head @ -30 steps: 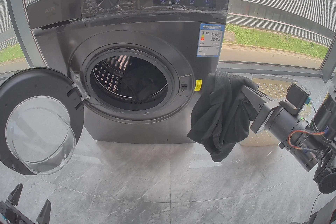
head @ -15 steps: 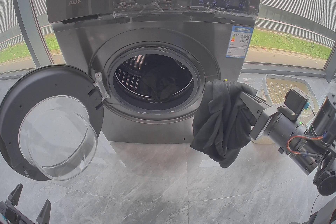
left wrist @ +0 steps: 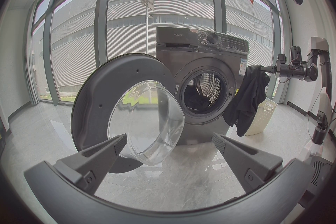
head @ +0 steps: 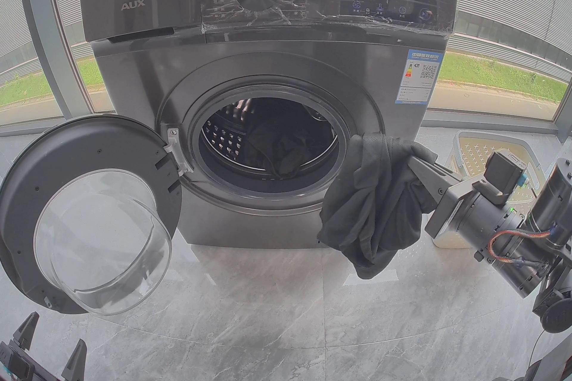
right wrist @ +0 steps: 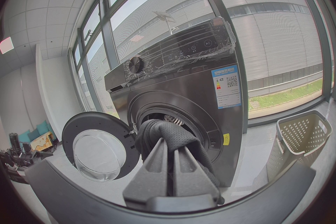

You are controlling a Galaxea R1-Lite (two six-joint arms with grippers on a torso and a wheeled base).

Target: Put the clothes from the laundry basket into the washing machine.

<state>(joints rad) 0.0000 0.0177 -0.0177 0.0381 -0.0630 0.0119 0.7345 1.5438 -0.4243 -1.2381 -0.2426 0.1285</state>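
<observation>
The garment (head: 369, 203) hangs from my right tool (right wrist: 169, 144), which is clenched on its top edge, just right of the washer (head: 137, 72) opening. More dark cloth (head: 283, 144) lies in the drum (head: 223, 132). The door (head: 89, 150) stands open to the left. The basket (head: 476, 153) sits right of the washer. My left tool (left wrist: 168, 137) is released, low at near left.
</observation>
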